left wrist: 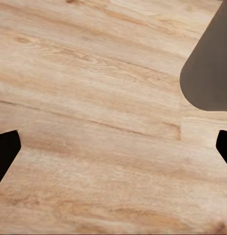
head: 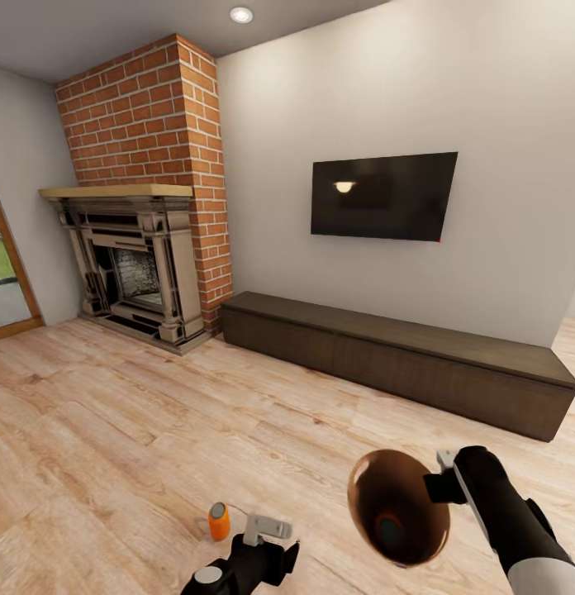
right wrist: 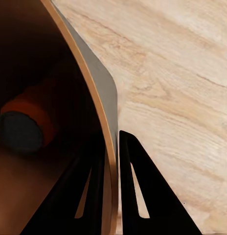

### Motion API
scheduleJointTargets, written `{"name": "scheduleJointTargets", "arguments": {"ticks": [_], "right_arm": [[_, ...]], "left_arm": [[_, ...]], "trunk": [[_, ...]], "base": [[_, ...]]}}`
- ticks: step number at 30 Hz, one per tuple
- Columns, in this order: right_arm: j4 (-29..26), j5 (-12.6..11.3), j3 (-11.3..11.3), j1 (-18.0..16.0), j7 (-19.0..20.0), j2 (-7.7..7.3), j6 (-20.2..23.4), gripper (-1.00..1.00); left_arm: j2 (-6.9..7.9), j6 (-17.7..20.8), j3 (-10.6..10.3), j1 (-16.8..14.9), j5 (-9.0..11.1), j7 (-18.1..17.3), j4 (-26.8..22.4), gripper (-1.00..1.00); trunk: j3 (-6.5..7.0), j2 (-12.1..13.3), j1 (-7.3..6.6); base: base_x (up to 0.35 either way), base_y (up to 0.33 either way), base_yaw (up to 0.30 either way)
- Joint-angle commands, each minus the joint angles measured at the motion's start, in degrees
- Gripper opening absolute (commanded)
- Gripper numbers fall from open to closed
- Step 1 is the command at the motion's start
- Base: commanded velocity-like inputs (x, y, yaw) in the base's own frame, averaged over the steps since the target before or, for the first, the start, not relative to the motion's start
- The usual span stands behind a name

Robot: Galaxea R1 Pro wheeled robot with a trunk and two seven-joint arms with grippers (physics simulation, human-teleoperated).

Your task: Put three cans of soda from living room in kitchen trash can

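Nearest us, our right gripper (right wrist: pixel 111 156) pinches the trash can (head: pixel 399 506) by its rim, tipped, with one orange soda can (right wrist: pixel 28 122) lying inside. Our left gripper (head: pixel 267 529) hangs spread wide and empty beside a second orange can (head: pixel 219 521) standing on the wood floor (head: pixel 114 413). Beyond, the brick fireplace (head: pixel 147 248) tells us we are in the living room; we judge one can done.

The glossy copper-brown round bin (right wrist: pixel 55 98) is cut off by the picture's edge, and its rim runs down between the two black fingers (right wrist: pixel 143 196) of the right gripper (right wrist: pixel 111 147). Deep inside it, past the fingertips, an orange soda can (right wrist: pixel 30 122) lies in dark shade, so its label cannot be read. The left gripper's black fingers (left wrist: pixel 5 149) show just their tips at the picture's sides.
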Motion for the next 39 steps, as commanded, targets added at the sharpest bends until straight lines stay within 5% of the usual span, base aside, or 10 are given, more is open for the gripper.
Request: {"name": "scheduleJointTargets", "arguments": {"ticks": [1,6,11,18,23,39], "right_arm": [[1.9,-0.4,0.0,-1.2,0.3,0.01,0.0,-1.0],[17.6,-0.2,0.5,-11.9,-0.1,0.09,0.0,-1.0],[21.5,0.0,1.9,-15.4,-0.4,0.33,0.0,-1.0],[22.8,0.0,4.5,-16.1,-0.4,0.44,0.0,-1.0],[22.9,0.0,5.2,-16.1,-0.5,0.58,0.0,-1.0],[22.6,0.0,5.1,-15.5,-0.3,0.23,0.0,-1.0]], "left_arm": [[-0.01,-0.1,0.0,0.0,0.0,0.0,0.7,1.0],[0.14,-0.5,0.1,0.0,0.1,0.0,2.9,1.0],[0.32,-0.4,0.1,0.0,0.9,0.0,2.4,1.0],[0.33,0.0,0.1,0.1,1.5,0.3,0.5,1.0],[0.37,2.1,0.0,0.2,1.6,1.3,-5.6,1.0],[0.06,2.8,0.1,0.3,1.5,2.2,-8.2,1.0]], "trunk": [[0.01,0.0,0.0],[0.01,0.0,0.0],[0.01,0.0,0.0],[0.01,0.0,0.0],[0.01,0.0,0.0],[2.88,6.4,-3.52]], "base": [[0.0,0.0,0.0],[0.0,0.0,0.0],[0.0,0.0,0.0],[0.0,0.0,0.0],[0.0,0.0,0.0],[0.0,0.0,0.0]]}}
